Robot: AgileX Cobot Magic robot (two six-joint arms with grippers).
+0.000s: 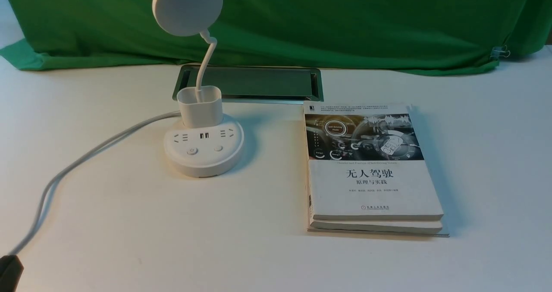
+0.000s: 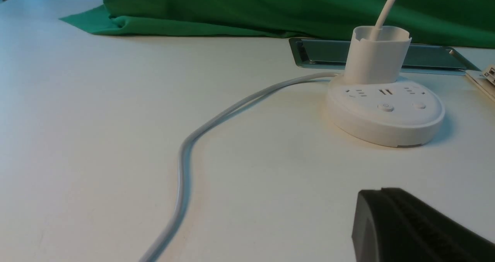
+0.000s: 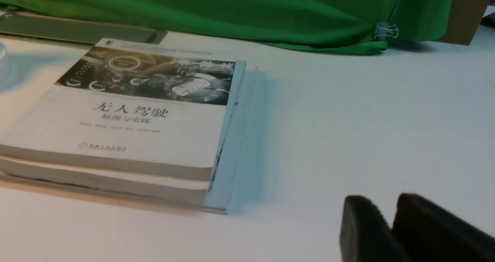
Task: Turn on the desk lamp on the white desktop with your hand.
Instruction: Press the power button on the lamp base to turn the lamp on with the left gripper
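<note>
The white desk lamp [image 1: 203, 149] stands on the white desktop [image 1: 129, 223], left of centre. Its disc head [image 1: 187, 7] rises on a bent gooseneck from the cup holder [image 1: 199, 106]. I see no glow from the head. Two round buttons [image 1: 192, 151] sit on the base front, below the sockets and USB ports. My left gripper [image 1: 8, 271] shows only as a black tip at the bottom left corner. In the left wrist view it [image 2: 381, 194] is shut and empty, well short of the lamp base [image 2: 386, 115]. My right gripper [image 3: 392, 209] is partly open and empty, beside the books.
Two stacked books [image 1: 371, 167] lie right of the lamp, and also show in the right wrist view [image 3: 127, 115]. The lamp's grey cord [image 1: 86, 158] runs from the base to the left front edge. The silver-framed hatch [image 1: 254, 83] lies behind the lamp, before the green cloth [image 1: 345, 24].
</note>
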